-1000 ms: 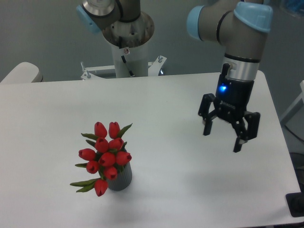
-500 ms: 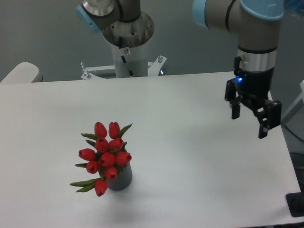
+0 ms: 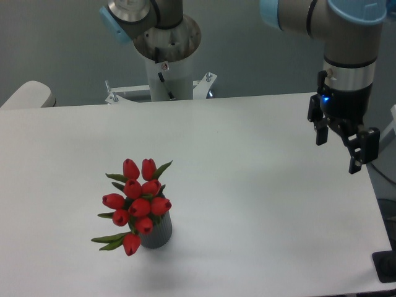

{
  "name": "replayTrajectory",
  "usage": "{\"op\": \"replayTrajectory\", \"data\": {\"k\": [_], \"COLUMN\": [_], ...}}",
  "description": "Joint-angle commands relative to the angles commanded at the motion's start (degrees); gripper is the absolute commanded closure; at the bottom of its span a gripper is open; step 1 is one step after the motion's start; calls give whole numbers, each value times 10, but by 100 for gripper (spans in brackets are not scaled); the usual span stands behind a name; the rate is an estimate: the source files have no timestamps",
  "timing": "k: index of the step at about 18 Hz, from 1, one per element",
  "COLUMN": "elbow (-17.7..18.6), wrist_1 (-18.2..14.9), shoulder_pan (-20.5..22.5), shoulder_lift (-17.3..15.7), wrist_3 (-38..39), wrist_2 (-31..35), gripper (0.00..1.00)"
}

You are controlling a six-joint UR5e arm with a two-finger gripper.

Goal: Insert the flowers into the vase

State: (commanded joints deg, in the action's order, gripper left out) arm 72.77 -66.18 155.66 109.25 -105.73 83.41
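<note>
Tulip bunch [image 3: 137,204] seated in ribbed grey vase [image 3: 156,234]. Gripper [image 3: 339,146], fingers apart and empty, has withdrawn far right; insertion judged complete.

The white desk [image 3: 247,204] carries 1 thing directly: the dark grey ribbed vase [image 3: 157,233], standing upright near the front left. The flowers [image 3: 137,201] sit in the vase, red buds bunched above its rim, green leaves spilling to the left over the desk.
</note>
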Motion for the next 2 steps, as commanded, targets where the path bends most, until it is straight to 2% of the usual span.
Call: {"op": "replayTrajectory", "data": {"k": [2], "elbow": [2], "wrist_1": [1], "shoulder_pan": [0], "shoulder_lift": [-1], "wrist_3": [0], "wrist_2": [0], "gripper": [0]}}
